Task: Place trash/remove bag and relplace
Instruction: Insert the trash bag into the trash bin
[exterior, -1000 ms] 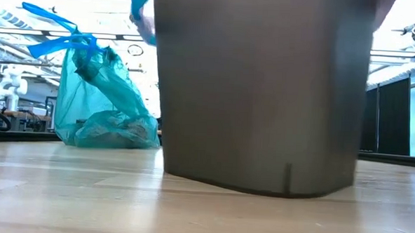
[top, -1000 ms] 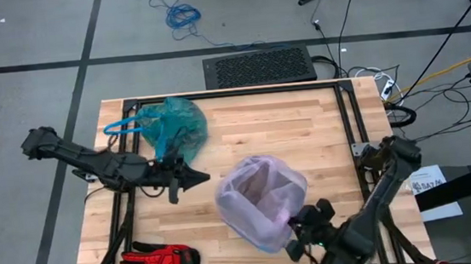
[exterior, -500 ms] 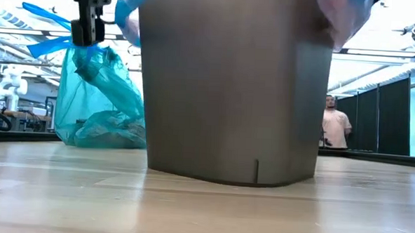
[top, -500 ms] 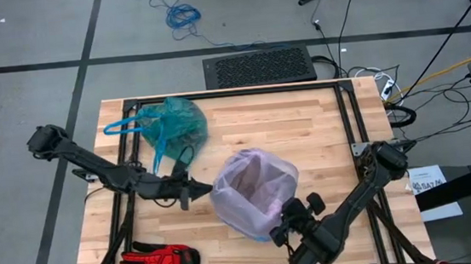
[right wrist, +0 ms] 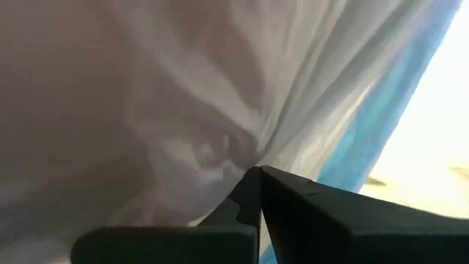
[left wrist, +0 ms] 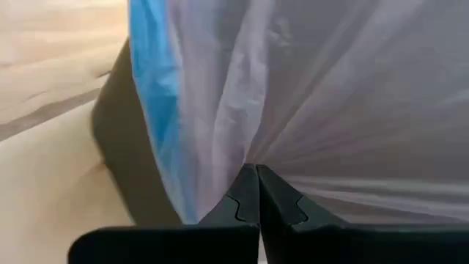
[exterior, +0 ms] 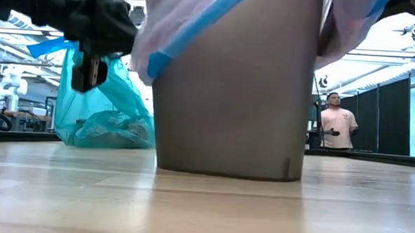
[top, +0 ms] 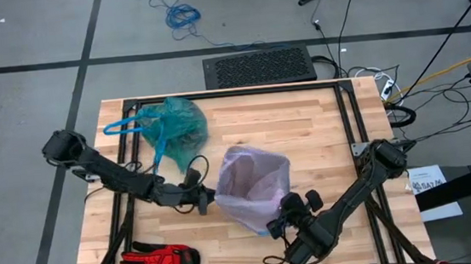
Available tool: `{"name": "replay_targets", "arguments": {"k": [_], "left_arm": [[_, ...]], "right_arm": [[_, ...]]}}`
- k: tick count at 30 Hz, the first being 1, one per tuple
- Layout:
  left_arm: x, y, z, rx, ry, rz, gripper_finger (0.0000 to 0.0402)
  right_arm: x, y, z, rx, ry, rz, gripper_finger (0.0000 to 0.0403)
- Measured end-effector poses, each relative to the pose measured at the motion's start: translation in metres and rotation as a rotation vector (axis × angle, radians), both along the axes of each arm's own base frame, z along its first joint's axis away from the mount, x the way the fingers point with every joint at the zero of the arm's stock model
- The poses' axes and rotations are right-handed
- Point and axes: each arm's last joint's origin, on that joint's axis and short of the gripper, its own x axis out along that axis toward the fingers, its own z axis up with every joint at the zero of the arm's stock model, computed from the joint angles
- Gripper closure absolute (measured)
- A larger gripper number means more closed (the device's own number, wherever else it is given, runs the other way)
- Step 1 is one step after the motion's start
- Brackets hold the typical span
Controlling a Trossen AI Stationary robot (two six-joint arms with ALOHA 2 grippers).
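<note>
The teal-green bag [top: 175, 123] sits on its bottom at the table's far left, its blue drawstring loops [top: 124, 125] trailing left; it also shows in the low view [exterior: 103, 105]. No trash shows. A dark bin [exterior: 229, 110] stands mid-table, lined with a pale lilac bag [top: 253, 186] that has a blue rim [exterior: 190, 24]. My left gripper [top: 208, 199] is shut on that liner at the bin's left side. My right gripper [top: 276, 223] is shut on it at the bin's near right side. My left gripper pinches the lilac liner's overhanging film [left wrist: 253, 158] between its two fingers, just inside the blue rim [left wrist: 154, 88], outside the bin's wall [left wrist: 117, 169]. It comes nearly level from the table's left. Creases fan out from the fingertips, so the film is drawn taut. My right gripper pinches the lilac liner's film [right wrist: 253, 158] between its two fingers, a little inside the blue rim [right wrist: 381, 110]. It slants down from the table's near right. The film bunches at the fingertips and creases run out from there.
A red-and-black glove [top: 157, 263] lies at the near left corner. Black frame rails [top: 349, 113] run along the table's edges. In the low view a person [exterior: 331, 122] stands in the room far behind the table.
Both grippers have sunk beside the bin, the left one also moving right toward it and the right one toward the far left. The lilac liner's blue rim has come down over the bin's outer wall, and the bin has shifted a little toward the far edge.
</note>
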Motion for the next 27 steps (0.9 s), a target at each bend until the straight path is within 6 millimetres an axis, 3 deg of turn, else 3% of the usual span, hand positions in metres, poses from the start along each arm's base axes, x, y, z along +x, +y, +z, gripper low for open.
{"name": "replay_targets", "arguments": {"k": [4, 7, 12, 16, 22, 25, 27], "left_arm": [[0.005, 0.005, -0.008, -0.021, 0.029, 0.035, 0.0402], [0.007, 0.009, -0.008, -0.025, 0.021, 0.048, 0.0402], [0.008, 0.013, -0.007, -0.019, 0.024, 0.06, 0.0402], [0.009, 0.015, -0.007, -0.02, 0.026, 0.066, 0.0402], [0.007, 0.017, 0.0, -0.007, -0.004, 0.068, 0.0402], [0.008, 0.02, 0.0, -0.006, -0.006, 0.083, 0.0402], [0.009, 0.022, 0.0, -0.011, -0.01, 0.094, 0.0402]], "right_arm": [[0.001, -0.001, -0.015, 0.047, -0.044, -0.017, 0.0403], [0.001, 0.0, -0.009, 0.068, -0.052, -0.017, 0.0403], [-0.011, 0.007, 0.017, 0.105, 0.027, 0.016, 0.0403], [-0.026, 0.012, 0.057, 0.104, 0.019, 0.056, 0.0403], [-0.042, 0.019, 0.101, 0.078, -0.03, 0.136, 0.0403], [-0.042, 0.033, 0.108, 0.022, -0.202, 0.202, 0.0403], [-0.038, 0.044, 0.101, -0.026, -0.269, 0.229, 0.0403]]}}
